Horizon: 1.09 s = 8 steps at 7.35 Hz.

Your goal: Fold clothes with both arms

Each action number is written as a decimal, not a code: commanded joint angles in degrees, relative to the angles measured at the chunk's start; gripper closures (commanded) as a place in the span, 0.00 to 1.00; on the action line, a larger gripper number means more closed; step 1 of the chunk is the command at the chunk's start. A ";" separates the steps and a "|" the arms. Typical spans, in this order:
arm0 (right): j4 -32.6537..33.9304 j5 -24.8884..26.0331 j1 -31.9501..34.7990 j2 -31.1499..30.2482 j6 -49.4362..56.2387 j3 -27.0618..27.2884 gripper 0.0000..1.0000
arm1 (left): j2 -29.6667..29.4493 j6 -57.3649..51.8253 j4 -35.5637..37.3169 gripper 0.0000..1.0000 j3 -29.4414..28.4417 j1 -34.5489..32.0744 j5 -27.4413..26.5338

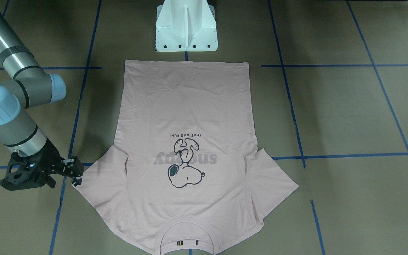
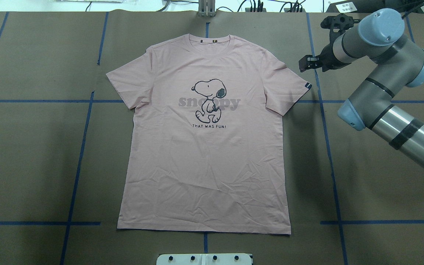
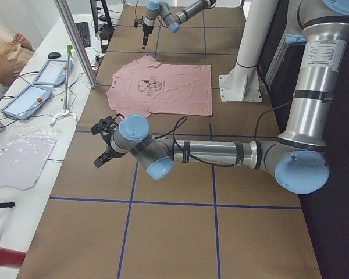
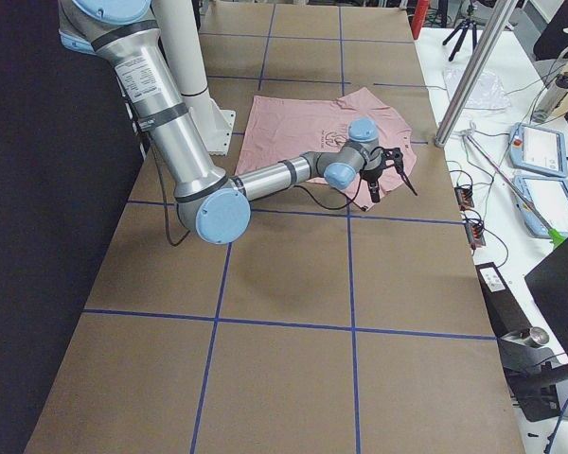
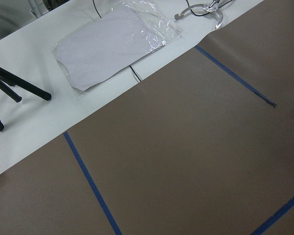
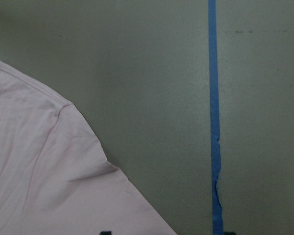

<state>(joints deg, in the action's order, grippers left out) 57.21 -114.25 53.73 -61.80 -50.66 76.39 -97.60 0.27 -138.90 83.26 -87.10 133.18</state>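
The pale pink T-shirt [image 2: 204, 162] lies flat on the brown table, beagle print up, collar at the far edge, both sleeves spread. It also shows in the front view [image 1: 190, 106]. Its black sleeve tag [image 2: 308, 85] is on the right sleeve. My right gripper [image 2: 305, 64] hovers just outside that sleeve's outer edge, apart from the cloth; in the front view [image 1: 78, 173] its jaws look open and empty. The right wrist view shows the sleeve corner [image 6: 39, 171]. My left gripper [image 3: 102, 154] shows only in the left side view, far off the left sleeve; I cannot tell whether it is open or closed.
The white pedestal [image 1: 186, 28] stands at the shirt's hem side. Blue tape lines [image 2: 328, 147] cross the table. A white side bench holds a clear plastic bag [image 5: 112, 44], tripod legs [image 5: 14, 93] and tablets [image 3: 52, 72]. An operator [image 3: 6, 46] sits there.
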 commanded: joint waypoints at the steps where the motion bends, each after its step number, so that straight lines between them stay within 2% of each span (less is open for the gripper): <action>1: 0.88 -0.45 -1.59 0.10 1.88 -1.24 0.22 | 0.13 0.00 -0.31 0.00 -0.11 0.09 -0.02; 4: 0.79 2.27 -3.63 0.01 1.71 -2.56 0.26 | 0.22 -0.09 -0.40 0.00 -0.11 0.09 -0.02; 6: 0.62 4.37 -3.63 0.45 1.44 -3.61 0.34 | 0.40 -0.09 -0.75 0.00 -0.12 0.09 -0.02; 8: 0.71 4.56 -3.63 0.71 1.09 -3.70 0.38 | 0.48 -0.18 -0.75 0.00 -0.20 0.09 -0.02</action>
<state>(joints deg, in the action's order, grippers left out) 57.86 -109.99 50.12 -61.25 -49.43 72.78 -97.17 0.12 -139.63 83.09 -87.01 133.15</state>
